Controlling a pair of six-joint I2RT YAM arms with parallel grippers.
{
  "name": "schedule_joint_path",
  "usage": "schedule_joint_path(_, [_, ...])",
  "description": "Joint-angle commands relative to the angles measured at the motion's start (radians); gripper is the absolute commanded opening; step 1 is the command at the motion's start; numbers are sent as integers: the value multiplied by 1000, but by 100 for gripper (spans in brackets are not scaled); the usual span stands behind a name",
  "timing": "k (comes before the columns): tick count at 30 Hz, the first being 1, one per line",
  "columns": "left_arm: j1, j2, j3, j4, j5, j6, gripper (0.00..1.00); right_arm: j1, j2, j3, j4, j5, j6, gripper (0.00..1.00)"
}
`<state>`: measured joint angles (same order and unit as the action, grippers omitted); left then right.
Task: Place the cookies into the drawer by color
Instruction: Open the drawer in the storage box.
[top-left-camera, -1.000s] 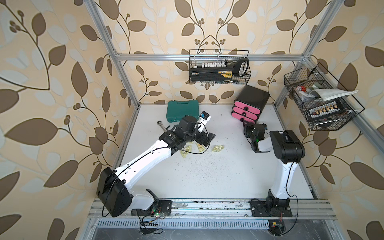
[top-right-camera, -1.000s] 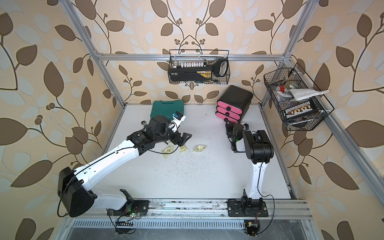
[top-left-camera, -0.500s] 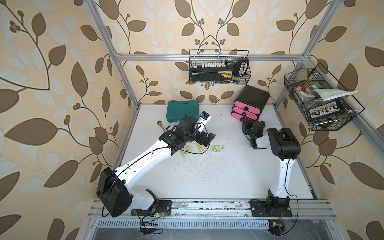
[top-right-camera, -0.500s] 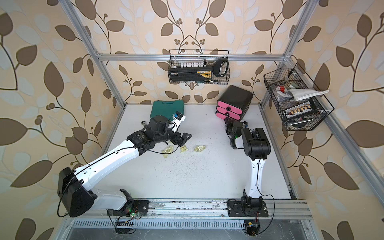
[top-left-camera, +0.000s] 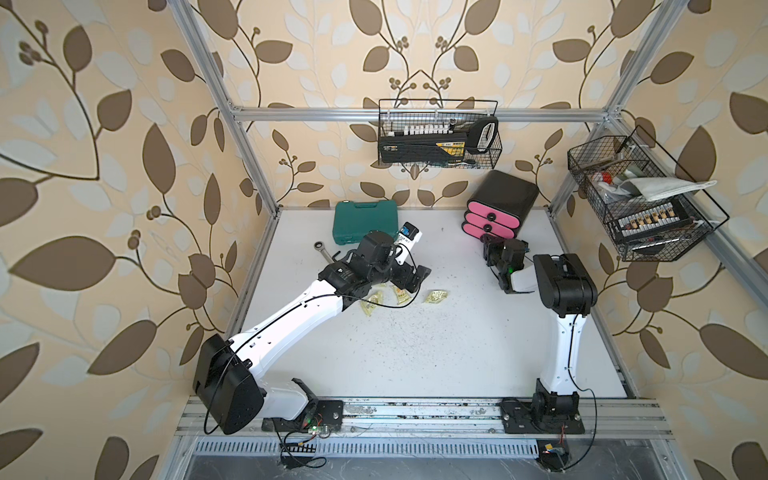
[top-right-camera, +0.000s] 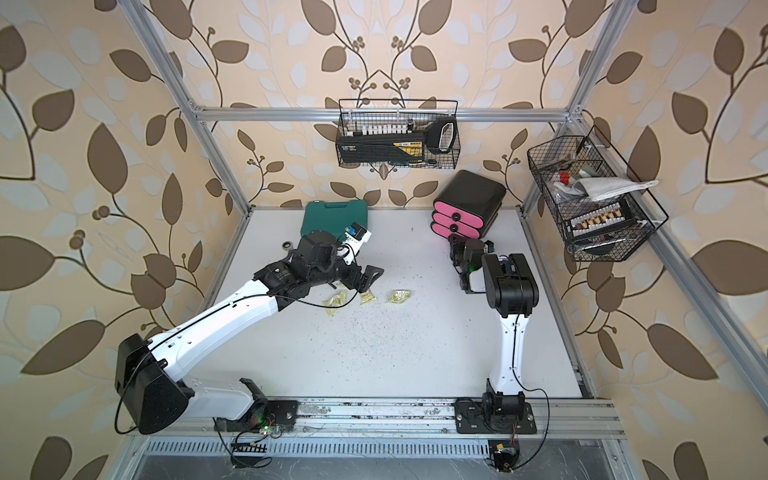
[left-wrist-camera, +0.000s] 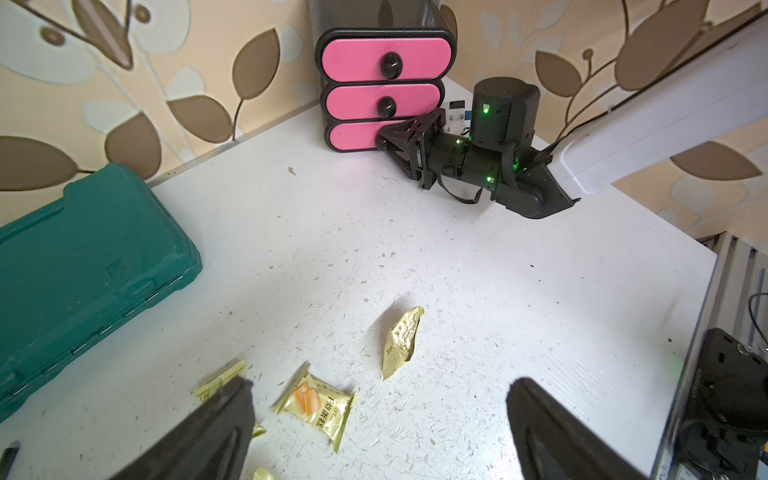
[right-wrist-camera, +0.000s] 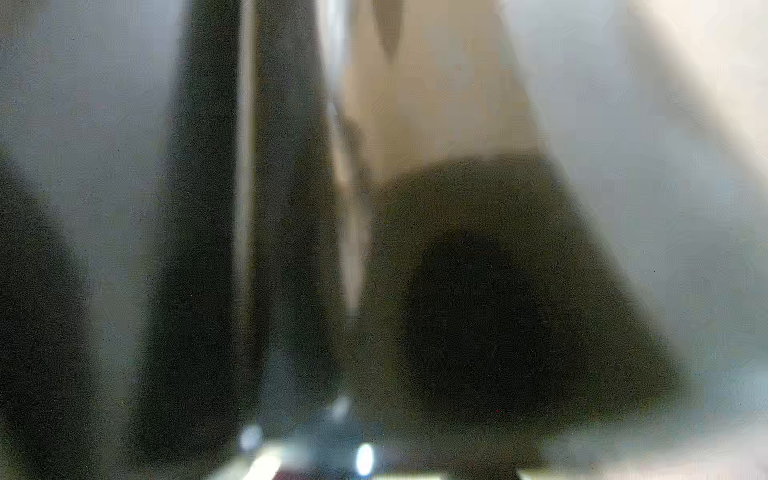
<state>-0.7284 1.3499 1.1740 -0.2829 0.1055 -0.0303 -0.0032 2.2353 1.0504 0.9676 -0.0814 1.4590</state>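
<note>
Cookies (top-left-camera: 435, 296): four yellow-green packets flat on white table (top-left-camera: 415, 353), just left of frame centre in both top views, one lying apart to right of other three. Your left gripper (left-wrist-camera: 380, 386) hovers over them, jaws wide, nothing held. Drawer (top-left-camera: 505, 195) upper right of centre, at back wall, all three fronts shut. Your right gripper (left-wrist-camera: 384, 139) at lowest pink front (left-wrist-camera: 353, 136), jaws narrow; you cannot tell whether it grips knob. Green tool case (top-left-camera: 365, 220) upper left of centre.

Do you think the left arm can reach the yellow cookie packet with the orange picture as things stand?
Probably yes: the left gripper hangs open over that cookie packet, with nothing lying on it.
</note>
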Motion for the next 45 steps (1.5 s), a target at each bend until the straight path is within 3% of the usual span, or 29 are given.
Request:
schedule_joint_path(1, [-11, -32, 7, 22, -9, 12, 98, 0, 15, -9, -16, 19, -37, 24])
schedule_joint_path(8, [-11, -32, 7, 23, -6, 10, 98, 19, -46, -105, 43, 2, -55, 19])
schedule_joint_path(23, [-11, -29, 6, 24, -6, 10, 98, 182, -230, -437, 166, 92, -50, 22])
schedule_joint_path(26, [-11, -29, 6, 24, -6, 11, 98, 183, -221, -452, 184, 79, -61, 27])
schedule_joint_path(28, [-11, -28, 6, 24, -5, 10, 98, 183, -215, -452, 186, 70, -60, 36])
schedule_joint_path(32, [-11, -29, 6, 24, -7, 12, 98, 186, -231, -456, 187, 63, -67, 38])
schedule_joint_path(36, [-11, -28, 6, 24, -9, 13, 98, 187, -284, -482, 176, 45, -95, 54])
schedule_joint_path(40, [-11, -27, 4, 25, -9, 13, 98, 184, -389, -531, 135, 9, -160, 56])
schedule_joint_path(45, [-12, -26, 4, 25, -5, 10, 98, 184, -620, -589, -105, -34, -271, 55])
